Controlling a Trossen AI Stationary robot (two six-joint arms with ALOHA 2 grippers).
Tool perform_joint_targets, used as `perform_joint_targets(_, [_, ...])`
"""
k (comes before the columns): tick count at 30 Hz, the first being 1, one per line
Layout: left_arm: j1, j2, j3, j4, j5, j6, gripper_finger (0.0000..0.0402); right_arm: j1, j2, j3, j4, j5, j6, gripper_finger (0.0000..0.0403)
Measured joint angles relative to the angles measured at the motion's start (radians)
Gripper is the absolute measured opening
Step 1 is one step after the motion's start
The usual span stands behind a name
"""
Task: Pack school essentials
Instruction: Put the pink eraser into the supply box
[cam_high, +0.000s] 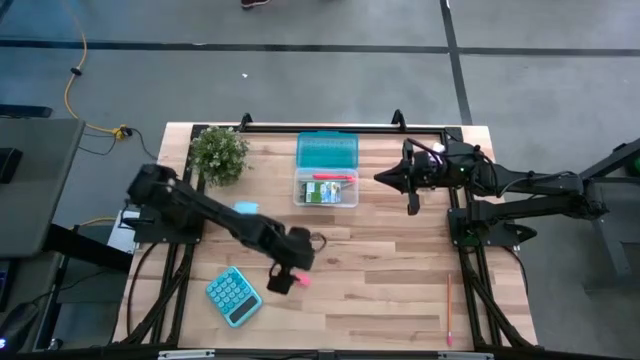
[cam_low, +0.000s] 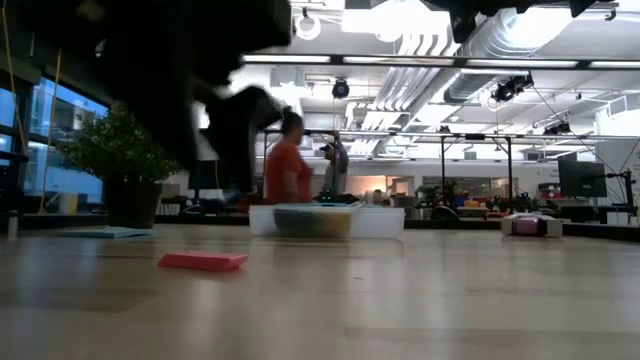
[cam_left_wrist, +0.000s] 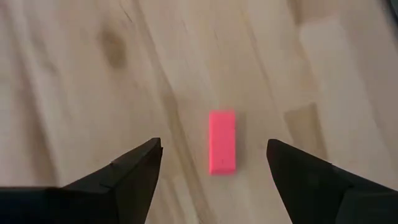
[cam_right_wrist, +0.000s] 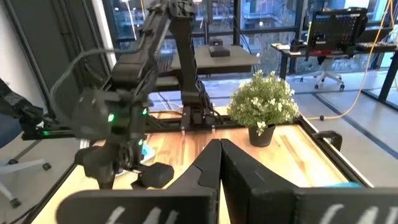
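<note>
A pink eraser (cam_left_wrist: 222, 142) lies flat on the wooden table (cam_high: 380, 270), near the front edge at the left of middle (cam_high: 301, 281). My left gripper (cam_left_wrist: 214, 144) hangs above it, slanting down and open, one finger on either side of the eraser and clear of it. In the low view the eraser (cam_low: 203, 261) lies below the dark, blurred gripper (cam_low: 235, 120). My right gripper (cam_high: 385, 178) waits shut and level at the far right, beside a clear box (cam_high: 326, 190) with green and red things inside.
The box's teal lid (cam_high: 327, 150) lies open behind it. A potted plant (cam_high: 219, 153) stands at the far left, a light-blue note pad (cam_high: 246, 208) in front of it. A teal calculator (cam_high: 233, 296) lies near my left gripper. A thin pencil (cam_high: 449, 310) lies at the near right.
</note>
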Motion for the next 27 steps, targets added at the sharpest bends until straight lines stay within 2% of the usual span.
perform_joint_targets(9, [-0.037,0.153,0.000,0.101,-0.016,-0.048,0.0282,0.000,0.000,0.000,-0.040,0.000,0.000,0.0000])
perform_joint_targets(16, [-0.044,0.170,0.002,0.108,-0.036,-0.094,0.0279,0.000,0.000,0.000,-0.049,0.000,0.000,0.0000])
perform_joint_targets(27, [-0.089,0.170,0.002,0.082,-0.172,-0.101,0.0194,0.000,0.000,0.000,-0.052,0.011,0.000,0.0000])
